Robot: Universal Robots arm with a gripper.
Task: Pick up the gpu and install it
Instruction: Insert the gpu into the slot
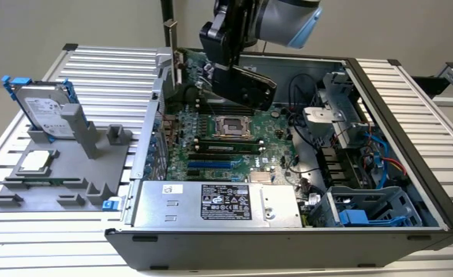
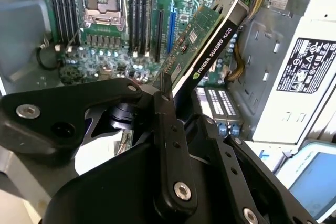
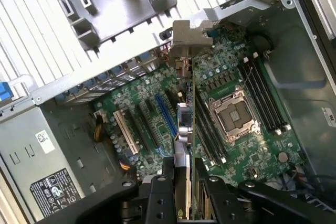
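Observation:
My gripper is shut on the gpu, a flat card with a black shroud, held tilted in the air above the open computer case. In the second wrist view the gpu slants away from the gripper, with green board on one face and a black edge. The first wrist view looks along its edge: the gpu runs from the gripper to its silver bracket near the case's rear wall. Below lies the motherboard with its blue and black expansion slots.
The case's rear wall and power supply border the board. A drive cage and cables sit on the exterior view's right. Outside the case, a grey fixture holds a silver hard drive with blue rails.

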